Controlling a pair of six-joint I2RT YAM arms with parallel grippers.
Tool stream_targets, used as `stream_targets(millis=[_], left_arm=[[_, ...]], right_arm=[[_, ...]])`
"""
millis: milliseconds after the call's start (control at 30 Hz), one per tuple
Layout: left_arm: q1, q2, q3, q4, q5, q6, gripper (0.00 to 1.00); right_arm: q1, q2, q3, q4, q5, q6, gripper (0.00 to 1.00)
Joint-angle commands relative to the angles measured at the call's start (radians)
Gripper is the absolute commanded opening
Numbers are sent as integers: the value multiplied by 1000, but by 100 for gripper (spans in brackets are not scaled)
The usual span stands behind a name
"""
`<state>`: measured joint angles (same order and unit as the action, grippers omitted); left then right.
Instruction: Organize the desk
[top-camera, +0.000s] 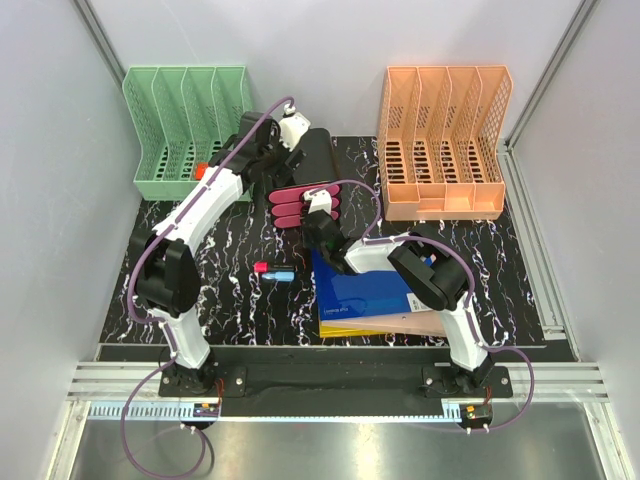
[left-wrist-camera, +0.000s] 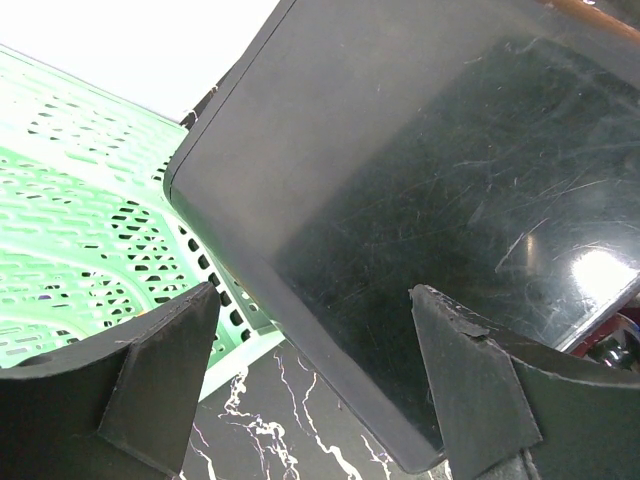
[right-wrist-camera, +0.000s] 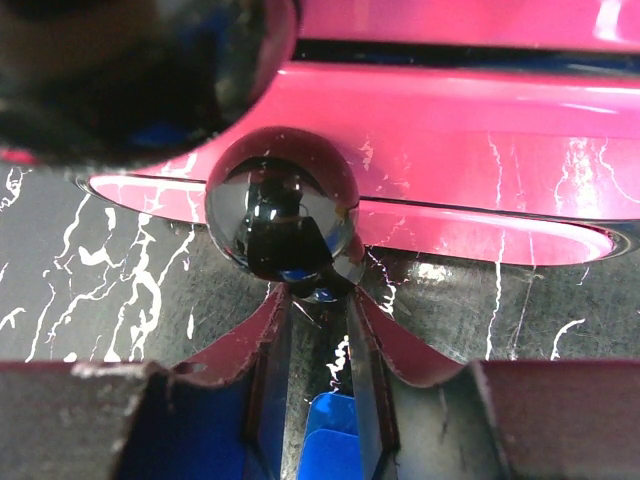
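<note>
The desk (top-camera: 230, 300) is a black tabletop with white veining. My left gripper (top-camera: 291, 158) is at the back, by the black top of a magenta-fronted drawer unit. In the left wrist view the gripper (left-wrist-camera: 312, 295) is open, its fingers wide apart, with the lower corner of the black drawer unit between them above the desk (left-wrist-camera: 260, 430). My right gripper (top-camera: 318, 213) is at the drawer unit's magenta front. In the right wrist view the gripper (right-wrist-camera: 320, 300) is nearly closed, its fingertips at the drawer unit's glossy black ball knob (right-wrist-camera: 282, 215).
A green file rack (top-camera: 185, 130) stands back left with a red item (top-camera: 200, 171) in it, and an orange file rack (top-camera: 445, 140) back right. A blue book (top-camera: 365, 290) lies on yellow and tan folders (top-camera: 400, 325). Small red (top-camera: 261, 267) and blue (top-camera: 284, 275) items lie mid-desk.
</note>
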<state>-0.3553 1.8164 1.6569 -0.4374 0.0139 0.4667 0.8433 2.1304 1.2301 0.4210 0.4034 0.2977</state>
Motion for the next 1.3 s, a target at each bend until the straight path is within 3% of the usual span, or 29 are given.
stream_targets(millis=[0, 67, 133, 367, 433, 533, 567, 700, 800, 967, 1067, 1133, 1267], left_arm=[[7, 20, -57, -152, 12, 18, 83], [9, 20, -59, -150, 14, 18, 83], [9, 21, -60, -152, 14, 18, 83], [9, 18, -68, -149, 17, 18, 82], [9, 17, -71, -149, 15, 20, 82], [9, 15, -81, -149, 15, 23, 82], [9, 14, -85, -147, 14, 24, 82], [9, 14, -95, -141, 15, 24, 82], [9, 14, -100, -139, 15, 24, 81], [9, 14, -100, -136, 20, 21, 81], [9, 12, -101, -138, 24, 18, 81], [9, 11, -103, -138, 27, 20, 81], [9, 4, -101, -138, 29, 16, 81]], right_arm=[[4, -18, 16, 81, 5, 1, 33], [4, -23, 16, 81, 3, 9, 36], [4, -27, 17, 79, 5, 12, 48], [2, -24, 34, 73, 12, 4, 55], [4, -23, 35, 76, 14, 4, 52], [4, -26, 34, 81, 20, 0, 40], [4, -26, 31, 87, 21, 0, 31], [2, -35, 25, 96, 25, -8, 17], [4, -47, 14, 99, 18, -5, 9], [4, -79, -30, 116, -8, 12, 4], [5, -95, -46, 127, -5, 20, 30], [5, -95, -49, 143, -2, 15, 40], [5, -79, -24, 154, 0, 1, 42]])
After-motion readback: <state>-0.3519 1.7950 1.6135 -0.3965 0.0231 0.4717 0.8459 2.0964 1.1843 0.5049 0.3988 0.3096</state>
